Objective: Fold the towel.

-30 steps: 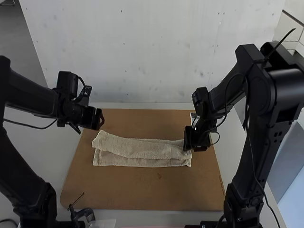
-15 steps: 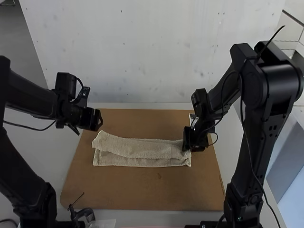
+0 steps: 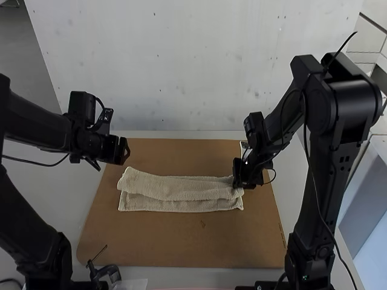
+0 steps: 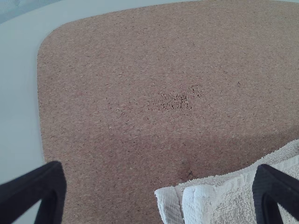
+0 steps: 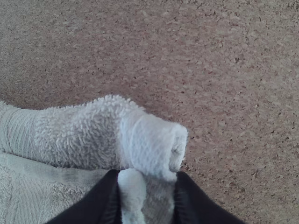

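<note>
Towel (image 3: 181, 187): is lying on the brown board (image 3: 151, 248) as a long strip, folded over, w/ the upper layer (image 3: 205, 194) sitting askew and the lower layer (image 3: 169, 207) showing along the near side.
R gripper (image 5: 146, 189): is gripping bunched cloth at the towel's R end, fingers closed on it.
L gripper (image 4: 161, 186): is holding nothing, fingers wide apart, hanging near the towel's L end.
Skew risk: layers are lying out of line, so I am expecting a crooked fold if I am pulling from the R end only.
Pinch risk: R fingers are bunching the cloth; I am judging that a crease or raised corner is likely on release.
Layer count: I am unable to tell if R gripper is catching one layer or several; a partial catch could be opening the fold.
Drag risk: L end is lying unheld, so a R-side pull could be sliding the whole strip.
Cable loop (image 3: 275, 174): is hanging beside R gripper; poss. snag if I am rotating the wrist.
R arm (image 3: 329, 175): is standing R of the board, its gripper covering part of the towel's R end in high view.
Black fixture (image 3: 107, 273): is sitting at the board's near L edge, apart from the towel; not obstructing the fold, in my est.
</note>
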